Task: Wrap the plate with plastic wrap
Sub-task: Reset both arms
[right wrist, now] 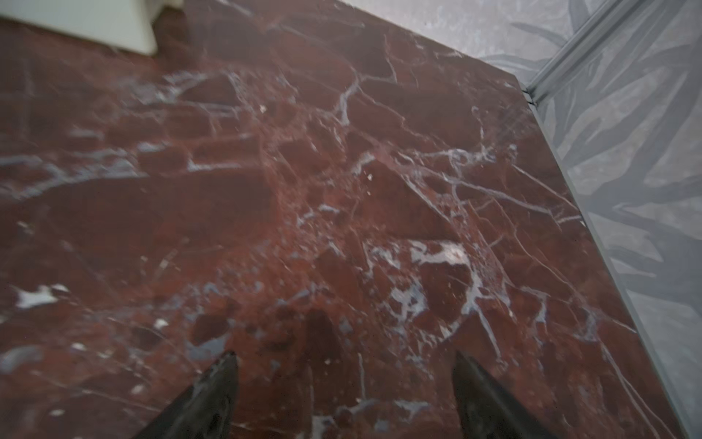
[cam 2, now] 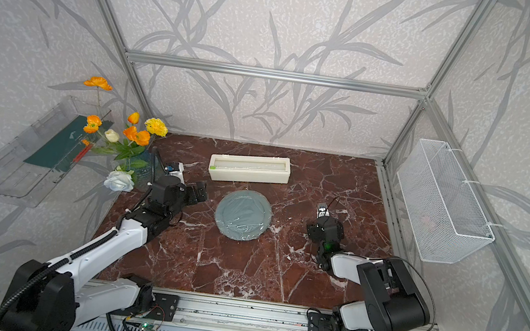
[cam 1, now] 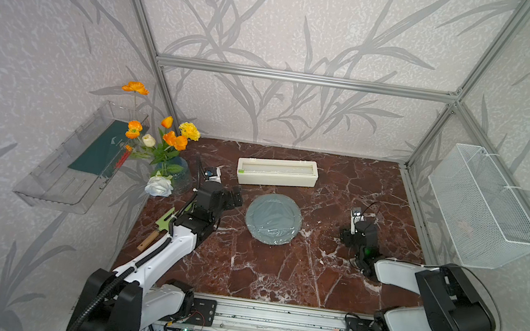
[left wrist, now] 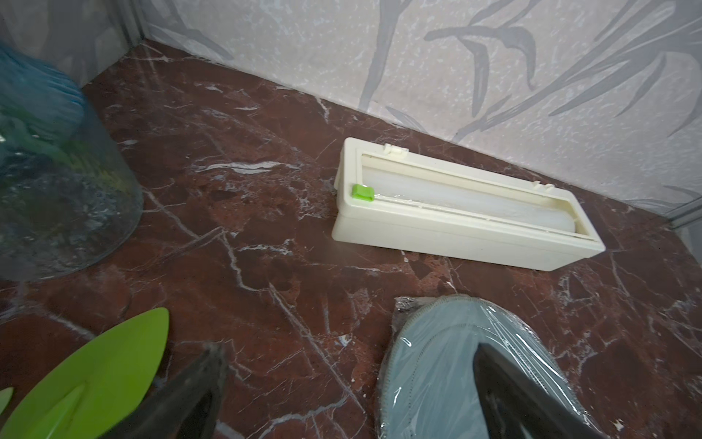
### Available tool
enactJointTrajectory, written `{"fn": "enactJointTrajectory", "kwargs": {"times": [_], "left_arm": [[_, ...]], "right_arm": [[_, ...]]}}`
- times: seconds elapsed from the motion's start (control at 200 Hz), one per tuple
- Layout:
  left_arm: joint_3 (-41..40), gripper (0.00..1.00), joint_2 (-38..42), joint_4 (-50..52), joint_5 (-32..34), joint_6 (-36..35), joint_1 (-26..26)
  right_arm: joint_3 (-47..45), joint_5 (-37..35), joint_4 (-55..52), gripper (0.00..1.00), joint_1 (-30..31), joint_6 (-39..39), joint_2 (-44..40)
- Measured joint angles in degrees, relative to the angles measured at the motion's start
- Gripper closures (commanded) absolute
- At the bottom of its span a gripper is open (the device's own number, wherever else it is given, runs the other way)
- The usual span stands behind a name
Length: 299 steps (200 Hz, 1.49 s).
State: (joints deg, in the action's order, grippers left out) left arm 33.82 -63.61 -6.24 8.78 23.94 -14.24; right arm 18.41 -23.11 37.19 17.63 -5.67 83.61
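cream box (cam 1: 277, 172) lies behind the plate (cam 1: 273, 219), vase (cam 1: 183, 180) well aside.

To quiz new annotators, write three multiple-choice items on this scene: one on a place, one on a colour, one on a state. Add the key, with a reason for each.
1. Where does the cream dispenser box lie?
A. Between the plate and the back wall
B. Between the plate and the front rail
C. In the wire basket

2. What colour is the tab on the box?
A. Red
B. Green
C. Blue

3. How is the plate now?
A. Bare
B. Covered with plastic wrap
C. Upside down

Key: 1 A, both top views show the box beyond the plate, near the wall. 2 B, the left wrist view shows a bright green tab. 3 B, crinkled, glinting film lies over the plate.
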Motion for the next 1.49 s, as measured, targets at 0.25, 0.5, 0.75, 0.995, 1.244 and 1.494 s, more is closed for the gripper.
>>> {"fn": "enactJointTrajectory", "kwargs": {"times": [0.25,0.5,0.75,0.995,1.244,1.494], "left_arm": [[-2.16,0.0,0.28,-1.6,4.63,-3.06,0.02],[-2.78,0.0,-1.57,-7.06,8.55,-14.78,0.02],[-11.39,0.0,-12.94,-22.53,12.79,-27.12,0.13],[-13.94,0.0,-17.59,-37.29,8.96,-26.12,8.59],[-13.81,0.0,-24.9,-43.17,8.13,-22.03,13.31],[-11.91,0.0,-24.76,-41.83,7.54,-21.11,13.31]], "right_arm": [[1.99,5.68,15.23,0.06,-10.43,2.43,6.6],[1.99,9.16,18.91,0.01,-9.68,2.19,7.13],[1.99,10.12,20.04,0.01,-9.42,1.68,7.13],[1.99,10.16,20.06,0.01,-9.42,1.53,7.13],[1.99,10.19,20.11,0.01,-9.42,1.51,7.13],[1.99,10.19,20.24,0.01,-9.42,1.51,7.13]]}}
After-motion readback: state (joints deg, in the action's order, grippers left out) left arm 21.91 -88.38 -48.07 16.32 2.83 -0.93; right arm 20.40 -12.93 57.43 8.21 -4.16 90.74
